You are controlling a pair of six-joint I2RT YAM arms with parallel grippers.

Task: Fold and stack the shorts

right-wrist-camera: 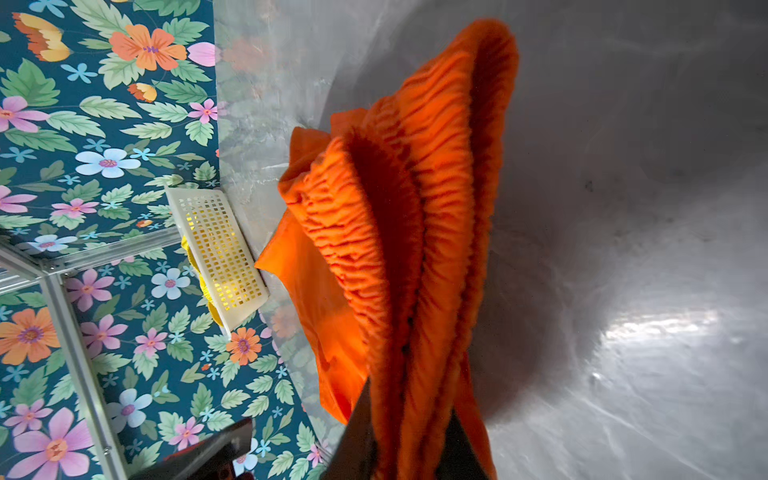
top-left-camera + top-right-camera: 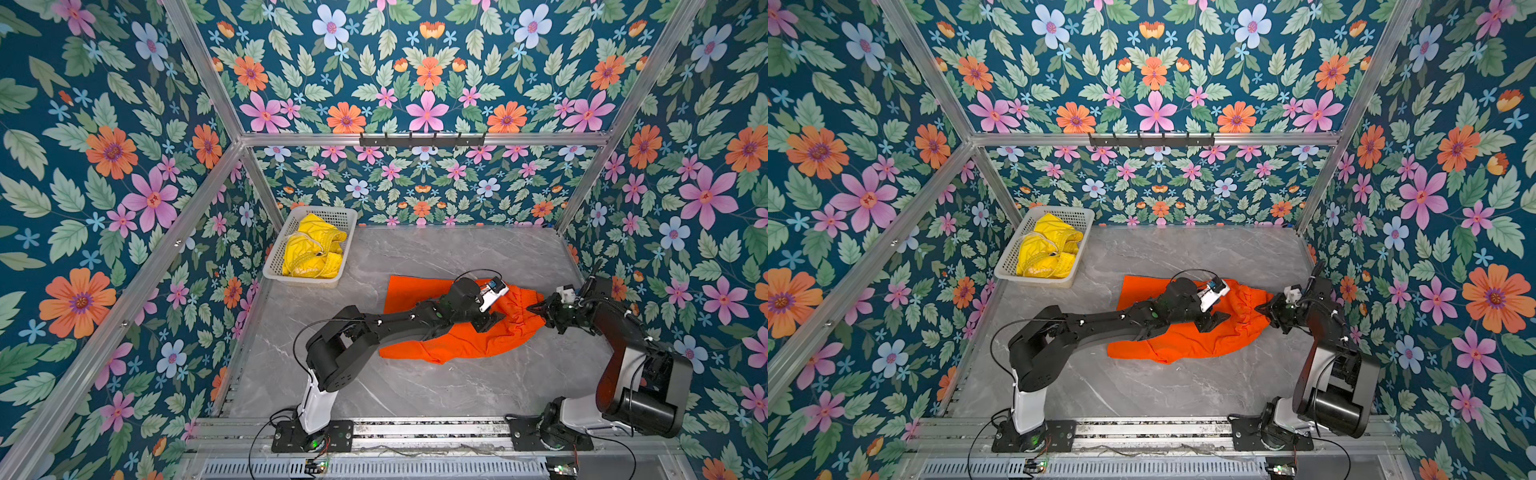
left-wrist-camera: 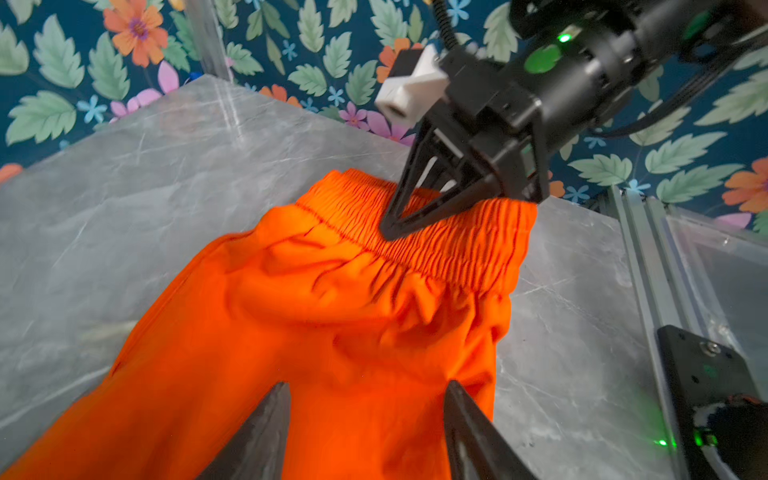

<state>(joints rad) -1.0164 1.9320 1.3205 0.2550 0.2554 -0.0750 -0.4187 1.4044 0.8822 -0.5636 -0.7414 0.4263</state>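
The orange shorts (image 2: pixel 449 338) (image 2: pixel 1179 343) lie spread on the grey marble table, their gathered waistband (image 2: pixel 521 305) at the right end. My right gripper (image 2: pixel 536 309) (image 1: pixel 415 415) is shut on that waistband (image 1: pixel 415 208), pinching bunched layers of it. My left gripper (image 2: pixel 492 322) (image 3: pixel 368 392) stands open just above the orange fabric (image 3: pixel 332 311), nothing between its fingers. In the left wrist view the right gripper's tips (image 3: pixel 390 228) meet on the waistband edge. The yellow shorts (image 2: pixel 311 249) (image 2: pixel 1046 249) sit crumpled in the basket.
A white perforated basket (image 2: pixel 324 210) (image 2: pixel 1059 209) (image 1: pixel 220 249) stands at the back left corner of the table. Floral walls and aluminium frame posts close the table in on three sides. Both arm bases sit on the rail along the front edge.
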